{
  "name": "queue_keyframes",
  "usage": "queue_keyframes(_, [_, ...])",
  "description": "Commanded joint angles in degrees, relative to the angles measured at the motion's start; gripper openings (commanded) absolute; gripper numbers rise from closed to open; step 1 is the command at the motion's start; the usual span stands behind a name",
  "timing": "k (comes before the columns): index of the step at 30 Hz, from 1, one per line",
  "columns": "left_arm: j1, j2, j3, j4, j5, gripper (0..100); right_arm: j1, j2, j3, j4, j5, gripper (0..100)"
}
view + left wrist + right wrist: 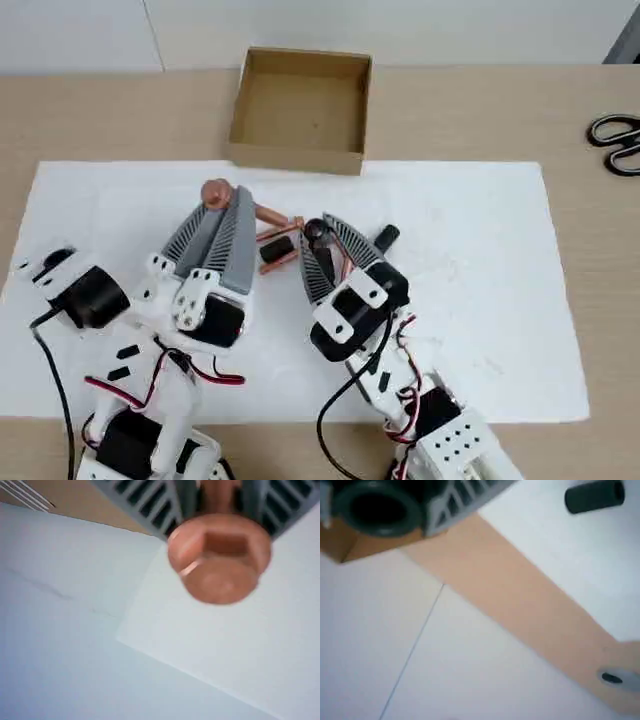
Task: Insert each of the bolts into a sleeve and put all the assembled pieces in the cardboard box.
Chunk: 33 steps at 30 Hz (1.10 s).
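Left tool: the left tool (225, 200) is pinching a copper bolt (220, 560) by its shank, with a ribbed finger pressed to either side. The flanged hex head sticks out past the fingertips.
Right tool: the right tool (318, 236) is clamped around a black sleeve (375, 507), whose open bore shows beyond the fingers.
The pair: both tools sit over the white paper sheet (480, 300), tips angled toward each other. The bolt head and the sleeve mouth are near one another but apart.
Between the tools: a second sleeve (277, 249) lies flat on the sheet, with loose bolts (270, 214) of the same copper colour just beside it.
Outer side of the right tool: a third sleeve (386, 237) lies on the sheet just beside that tool, away from the left arm.
Cardboard box: the cardboard box (300, 152) stands open-topped on the tan surface (100, 110), just past the sheet's far edge and beyond both tools.
Edge of the surface: black-handled scissors (615, 140) lie off the sheet, well apart from the bolts and sleeves.
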<state>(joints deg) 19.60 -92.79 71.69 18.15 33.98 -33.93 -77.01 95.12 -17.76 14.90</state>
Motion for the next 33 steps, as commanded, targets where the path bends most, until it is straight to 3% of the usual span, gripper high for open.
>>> queue_keyframes(1, [0.8,0.1,0.0,-1.6,0.2,1,0.2,-5.0,0.4,0.1,-0.6,0.5])
queue_keyframes(6, [2.2,6.2,0.3,-2.3,-2.9,1,-0.5,-10.1,1.6,4.9,-0.6,0.5])
queue_keyframes(11, [2.2,8.9,0.3,-8.0,-4.7,1,-3.4,-14.2,1.7,10.7,-0.4,0.5])
queue_keyframes(19, [2.2,7.4,0.7,-5.6,-4.7,1,-3.3,-18.8,1.7,17.3,-0.3,0.5])
queue_keyframes(25, [4.4,7.2,0.0,1.6,-4.7,1,-3.2,-20.8,1.7,19.9,-0.3,0.5])
queue_keyframes(33, [7.3,7.5,-4.8,1.8,-4.7,1,-3.2,-20.4,1.7,20.4,-0.3,0.5])
